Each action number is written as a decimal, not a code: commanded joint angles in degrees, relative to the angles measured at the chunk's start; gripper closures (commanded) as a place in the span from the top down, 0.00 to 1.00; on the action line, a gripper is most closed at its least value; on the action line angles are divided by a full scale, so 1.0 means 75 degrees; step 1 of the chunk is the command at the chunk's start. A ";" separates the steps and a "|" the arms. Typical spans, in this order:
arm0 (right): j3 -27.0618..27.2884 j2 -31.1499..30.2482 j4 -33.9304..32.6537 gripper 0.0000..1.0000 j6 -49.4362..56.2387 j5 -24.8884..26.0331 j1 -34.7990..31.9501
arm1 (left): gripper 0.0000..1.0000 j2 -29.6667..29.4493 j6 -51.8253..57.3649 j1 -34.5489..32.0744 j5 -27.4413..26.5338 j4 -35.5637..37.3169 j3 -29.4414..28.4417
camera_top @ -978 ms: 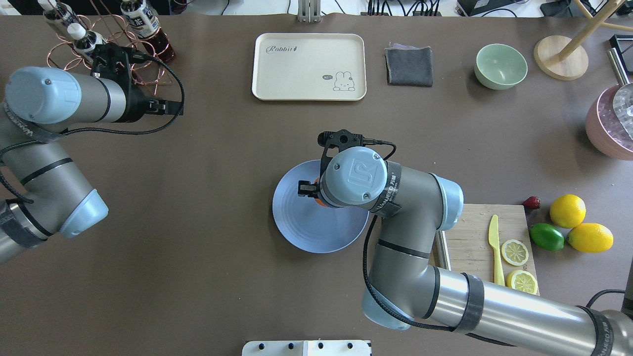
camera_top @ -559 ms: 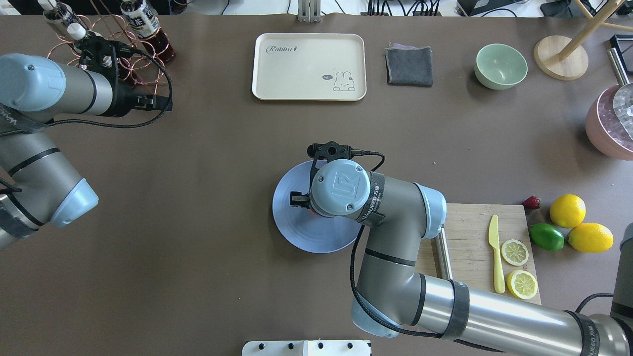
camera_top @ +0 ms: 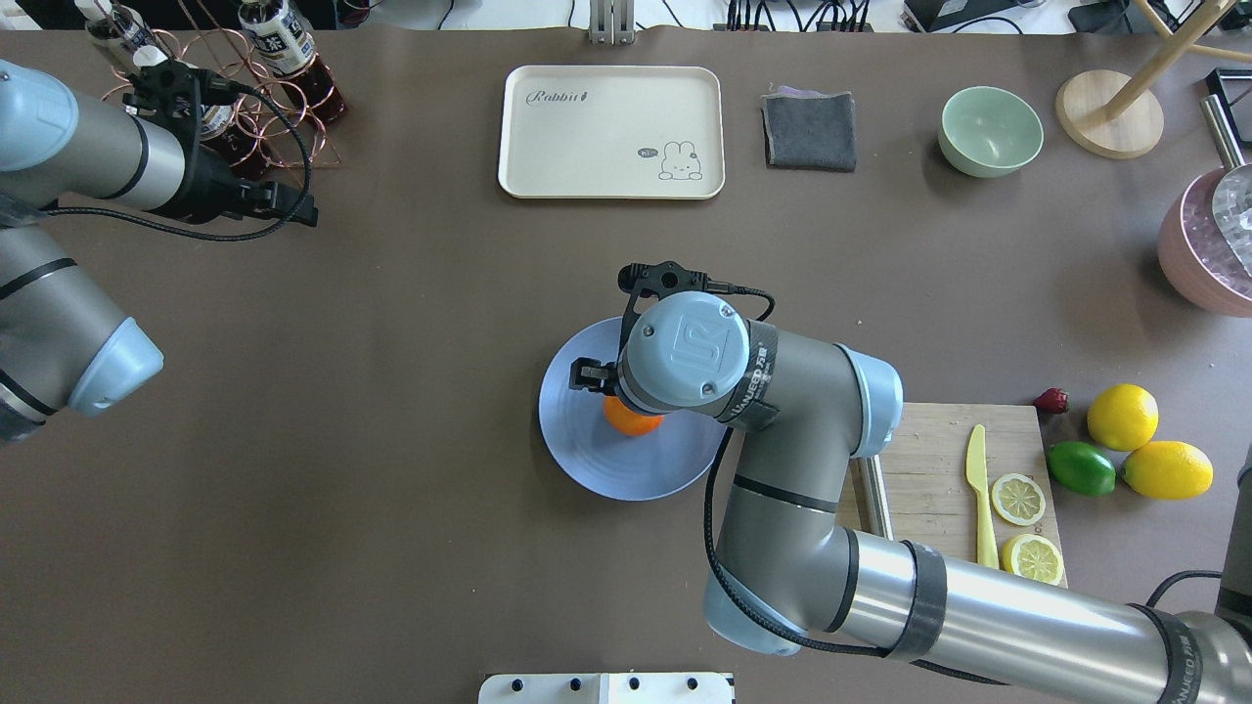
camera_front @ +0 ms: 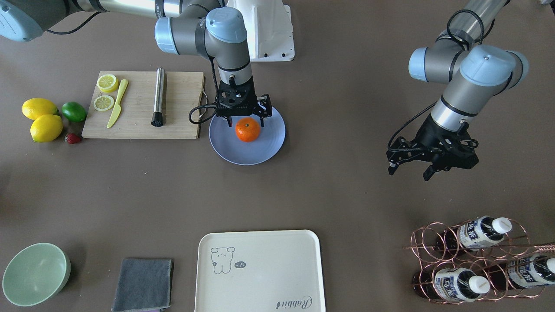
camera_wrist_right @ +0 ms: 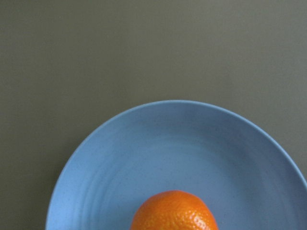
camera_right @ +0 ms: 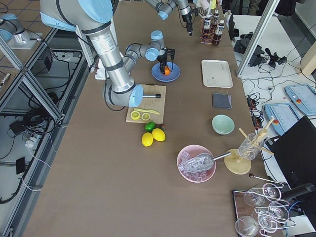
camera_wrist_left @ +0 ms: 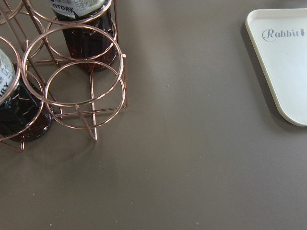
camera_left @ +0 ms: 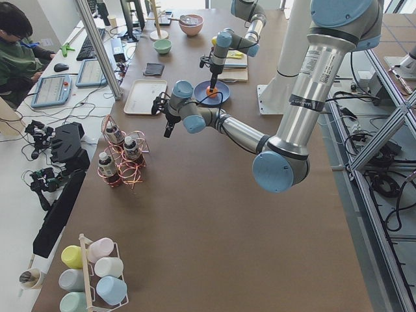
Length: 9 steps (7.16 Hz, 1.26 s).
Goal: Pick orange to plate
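Observation:
The orange (camera_front: 247, 130) sits on the blue plate (camera_front: 243, 152) at the table's middle, slightly toward the plate's robot-side rim. My right gripper (camera_front: 245, 123) hangs straight down over it, open, one finger on each side of the fruit and apart from it. From overhead the right wrist covers part of the orange (camera_top: 631, 418) on the plate (camera_top: 587, 460). The right wrist view has the orange (camera_wrist_right: 175, 213) at its bottom edge, on the plate (camera_wrist_right: 158, 153). My left gripper (camera_front: 409, 170) is open and empty, far off, near the bottle rack.
A wooden cutting board (camera_front: 138, 121) with a steel rod (camera_front: 159, 97), a yellow knife and lemon slices lies beside the plate. Lemons (camera_front: 41, 121), a lime and a strawberry lie beyond it. Cream tray (camera_front: 260, 268), grey cloth, green bowl (camera_front: 34, 274), copper bottle rack (camera_front: 472, 255).
The left arm has drawn back toward the bottle rack. The right wrist has shifted over the plate, and more of the orange now shows beneath it.

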<state>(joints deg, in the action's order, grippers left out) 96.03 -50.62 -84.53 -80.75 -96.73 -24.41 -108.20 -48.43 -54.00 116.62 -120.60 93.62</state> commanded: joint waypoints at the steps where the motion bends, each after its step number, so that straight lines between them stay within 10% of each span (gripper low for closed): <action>1: 0.0878 -0.0163 -0.0784 1.00 0.0149 -0.1206 -0.0993 | 0.98 0.0605 0.0934 -0.0637 0.0587 0.0459 0.0253; 4: 0.1866 -0.1472 -0.1363 1.00 0.2495 -0.2719 -0.3007 | 0.98 0.1641 0.3926 -0.2506 0.1241 0.1390 0.0747; 9: 0.1505 -0.4598 -0.1340 1.00 0.8485 -0.4926 -0.7328 | 0.98 0.1981 0.7488 -0.5032 0.1359 0.3925 0.0981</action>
<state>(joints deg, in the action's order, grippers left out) 108.32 -78.81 -94.77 -25.86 -130.89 -70.54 -93.75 5.84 -88.69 125.98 -94.54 100.68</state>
